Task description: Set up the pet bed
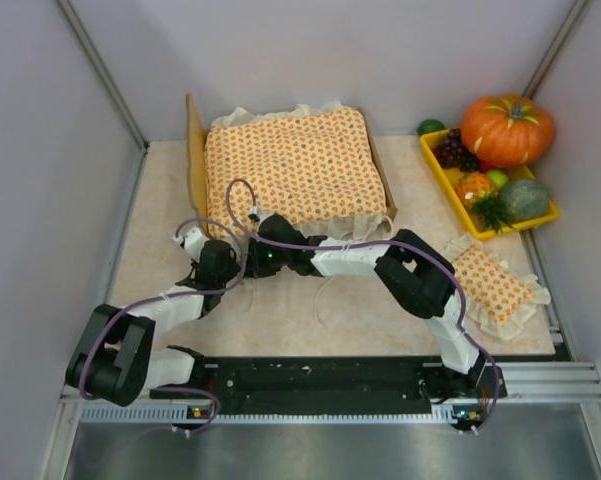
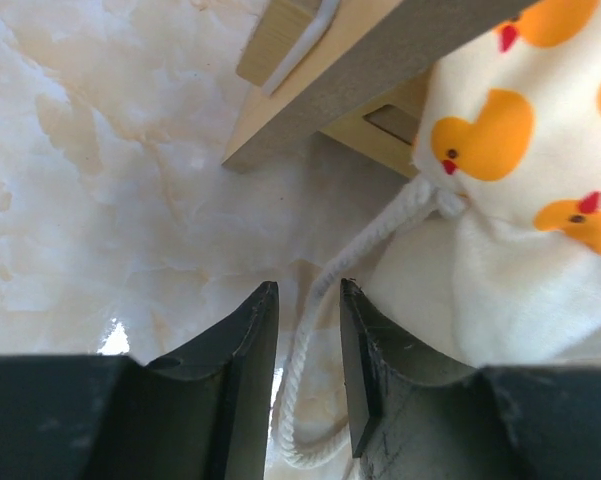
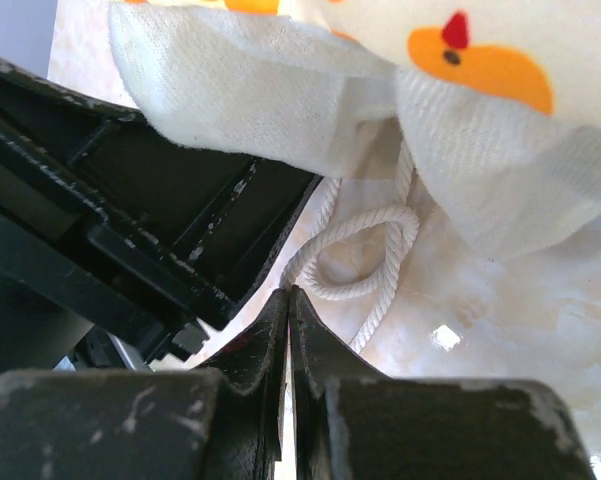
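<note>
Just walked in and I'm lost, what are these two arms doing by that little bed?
Both arms work at the near left corner of the pet bed, which the duck-print bedspread covers. The left tool stands open around a white cord; the right tool is shut at a loop of it. The matching pillow lies apart to the right.

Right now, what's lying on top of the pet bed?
The duck-print ruffled bedspread covers the pet bed from headboard to foot. The base beneath is hidden; only the headboard and a strip of frame show. The pillow lies apart on the table.
</note>
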You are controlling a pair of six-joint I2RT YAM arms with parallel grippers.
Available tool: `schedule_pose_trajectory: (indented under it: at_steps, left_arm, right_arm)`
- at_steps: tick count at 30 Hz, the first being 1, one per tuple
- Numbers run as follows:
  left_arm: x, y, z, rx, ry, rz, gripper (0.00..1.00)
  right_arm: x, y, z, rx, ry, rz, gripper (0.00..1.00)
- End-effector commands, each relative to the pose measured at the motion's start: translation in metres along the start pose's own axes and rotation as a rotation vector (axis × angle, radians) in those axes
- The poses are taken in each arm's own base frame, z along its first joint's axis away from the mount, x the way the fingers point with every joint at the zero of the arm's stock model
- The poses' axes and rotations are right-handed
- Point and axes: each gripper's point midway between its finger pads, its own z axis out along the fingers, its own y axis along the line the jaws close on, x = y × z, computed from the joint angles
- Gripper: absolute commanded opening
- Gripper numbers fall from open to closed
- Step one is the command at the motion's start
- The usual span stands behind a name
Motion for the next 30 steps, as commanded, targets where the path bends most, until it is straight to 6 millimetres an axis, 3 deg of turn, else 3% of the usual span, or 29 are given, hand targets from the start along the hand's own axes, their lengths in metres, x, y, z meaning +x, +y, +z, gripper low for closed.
schedule_pose_trajectory:
  at_steps: [1,7,13,24,30]
  left_arm:
    - [-0.006,-0.003,0.006,-0.006,-0.045,-0.033,0.31]
    - [-0.007,-0.002,0.008,-0.037,-0.053,-0.033,0.23]
    - [-0.007,-0.002,0.002,-0.043,-0.042,-0.019,0.0]
    - [0.006,0.009,-0.03,0.022,0.003,-0.05,0.0]
    - [0.007,0.009,-0.039,0.047,0.016,-0.057,0.0]
  right_arm:
    - [-0.025,0.023,-0.011,-0.066,-0.059,-0.012,0.0]
    - [-0.026,0.026,-0.011,-0.072,-0.062,-0.016,0.0]
    - [-0.03,0.026,-0.011,-0.07,-0.066,-0.016,0.0]
    - [-0.059,0.027,0.0,-0.06,-0.092,0.035,0.0]
    - [-0.054,0.02,0.011,-0.038,-0.07,0.065,0.0]
